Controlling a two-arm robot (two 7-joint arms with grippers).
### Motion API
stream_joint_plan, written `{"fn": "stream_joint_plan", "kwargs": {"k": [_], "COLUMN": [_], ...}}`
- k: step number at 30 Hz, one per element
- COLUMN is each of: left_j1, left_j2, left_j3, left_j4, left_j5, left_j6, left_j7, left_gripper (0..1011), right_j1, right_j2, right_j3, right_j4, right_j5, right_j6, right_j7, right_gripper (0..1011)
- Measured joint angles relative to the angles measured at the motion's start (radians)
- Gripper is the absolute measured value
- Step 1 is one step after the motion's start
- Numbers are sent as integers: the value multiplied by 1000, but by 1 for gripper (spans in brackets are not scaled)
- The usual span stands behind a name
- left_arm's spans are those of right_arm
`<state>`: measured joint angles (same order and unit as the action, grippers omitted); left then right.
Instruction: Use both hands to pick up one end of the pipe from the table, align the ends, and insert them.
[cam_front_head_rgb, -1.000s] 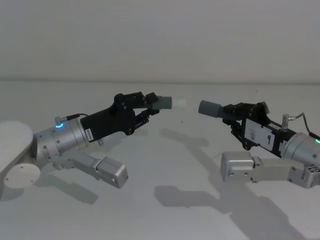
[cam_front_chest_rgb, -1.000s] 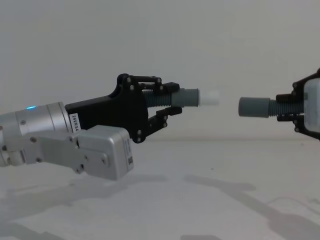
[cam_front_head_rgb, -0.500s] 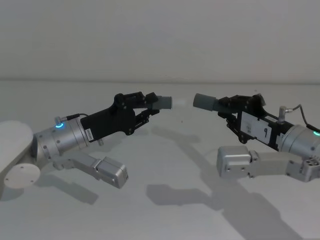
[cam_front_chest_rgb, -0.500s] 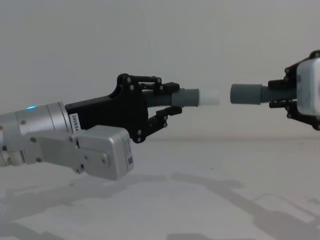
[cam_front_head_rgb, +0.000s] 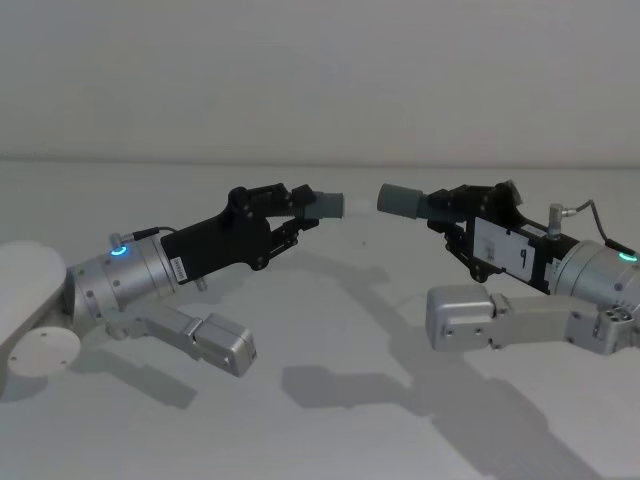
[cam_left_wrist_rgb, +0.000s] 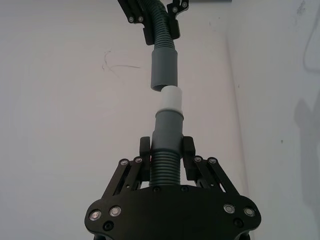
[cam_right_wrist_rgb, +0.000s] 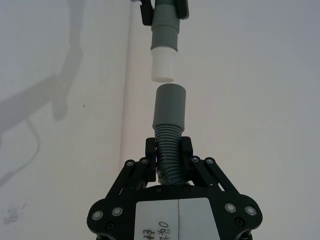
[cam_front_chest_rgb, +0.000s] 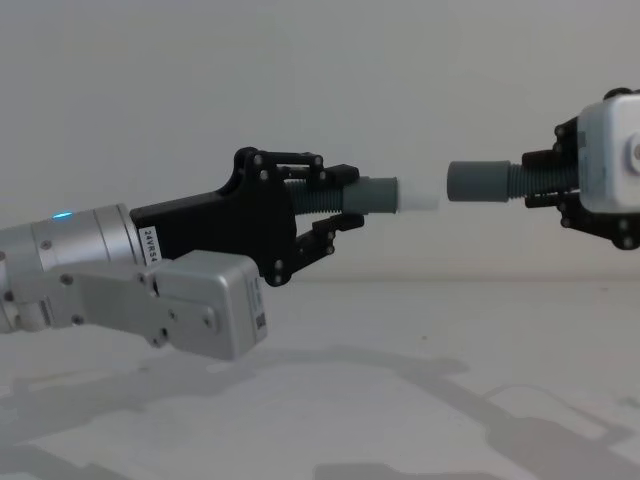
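Above the white table (cam_front_head_rgb: 350, 340), my left gripper (cam_front_head_rgb: 300, 206) (cam_front_chest_rgb: 345, 200) (cam_left_wrist_rgb: 166, 152) is shut on the pipe's corrugated part (cam_left_wrist_rgb: 165, 172) just behind a grey cuff (cam_front_chest_rgb: 378, 193) with a white tip (cam_front_chest_rgb: 418, 196) (cam_left_wrist_rgb: 170, 100) (cam_right_wrist_rgb: 163, 65). My right gripper (cam_front_head_rgb: 442, 208) (cam_front_chest_rgb: 540, 185) (cam_right_wrist_rgb: 169, 152) is shut on the corrugated part behind the darker hollow cuff (cam_front_head_rgb: 400, 199) (cam_front_chest_rgb: 478, 182) (cam_right_wrist_rgb: 169, 107) (cam_left_wrist_rgb: 164, 67). The two ends face each other at about the same height with a narrow gap between them, and look slightly offset sideways. The pipe's middle is hidden.
The white rounded shape at the far left is part of my left arm. A thin cable (cam_front_head_rgb: 575, 212) loops off my right wrist. A plain wall rises behind the table.
My right gripper has carried the dark cuff leftward toward the white tip, shrinking the gap to a sliver. The left gripper has held still.
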<state>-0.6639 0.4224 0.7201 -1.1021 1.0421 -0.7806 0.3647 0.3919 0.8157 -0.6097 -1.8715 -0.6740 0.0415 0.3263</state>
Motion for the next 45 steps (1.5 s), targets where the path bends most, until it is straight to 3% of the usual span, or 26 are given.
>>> {"fn": "stream_joint_plan", "kwargs": {"k": [23, 45], "left_j1": [0, 0], "left_j2": [0, 0], "left_j3": [0, 0], "left_j4": [0, 0], "left_j5": [0, 0], "left_j6": [0, 0], "left_j7": [0, 0], "left_gripper": [368, 368], "right_j1": [15, -5], "right_j2": [-20, 0], "right_j3": [-10, 0], "right_j4": [-6, -40], "right_j5": [-45, -86], "right_j6": [7, 14], "right_j7": [44, 67], "right_gripper": [279, 279]}}
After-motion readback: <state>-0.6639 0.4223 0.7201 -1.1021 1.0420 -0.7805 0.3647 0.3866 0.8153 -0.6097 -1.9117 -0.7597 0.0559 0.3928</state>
